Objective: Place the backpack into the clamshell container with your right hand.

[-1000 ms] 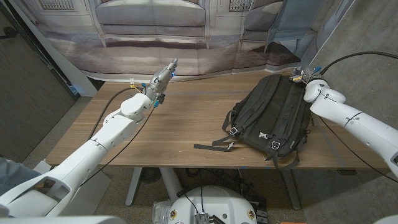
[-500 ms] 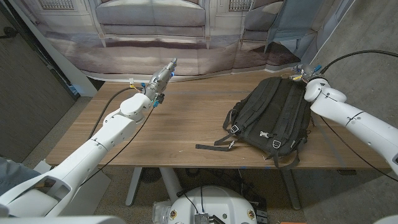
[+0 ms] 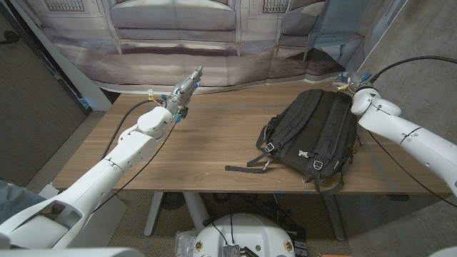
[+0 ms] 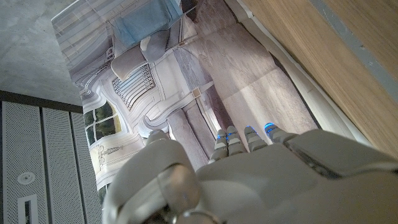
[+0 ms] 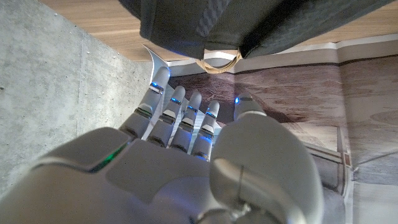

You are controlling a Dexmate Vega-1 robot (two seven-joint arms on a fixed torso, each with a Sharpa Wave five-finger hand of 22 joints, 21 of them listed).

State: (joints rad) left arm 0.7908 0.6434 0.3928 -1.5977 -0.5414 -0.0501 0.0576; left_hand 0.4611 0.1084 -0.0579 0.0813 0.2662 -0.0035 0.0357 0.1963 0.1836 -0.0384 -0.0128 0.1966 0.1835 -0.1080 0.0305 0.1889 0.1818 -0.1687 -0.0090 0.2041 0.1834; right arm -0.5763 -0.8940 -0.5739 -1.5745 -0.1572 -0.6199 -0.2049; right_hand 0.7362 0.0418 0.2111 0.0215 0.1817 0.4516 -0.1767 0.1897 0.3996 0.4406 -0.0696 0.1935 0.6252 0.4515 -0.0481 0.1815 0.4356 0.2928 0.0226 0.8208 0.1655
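A black backpack [image 3: 314, 135] lies flat on the right half of the wooden table [image 3: 207, 143], straps up, with a loose strap [image 3: 243, 167] trailing toward the middle. My right hand [image 3: 348, 84] is at the backpack's far top end by the table's back edge. In the right wrist view my right hand [image 5: 186, 124] has its fingers stretched out and holds nothing; the backpack's top [image 5: 249, 22] with a tan loop [image 5: 219, 62] lies just beyond the fingertips. My left hand [image 3: 187, 86] hovers above the far edge on the left side, fingers extended, empty [image 4: 242, 162].
A printed backdrop [image 3: 178, 43] hangs close behind the table's far edge. A concrete wall [image 3: 421, 36] stands to the right. Bare tabletop stretches between my left arm and the backpack.
The backpack and its loose strap have slid slightly to the right, and my right forearm has shifted a little with them. The left arm has not moved.
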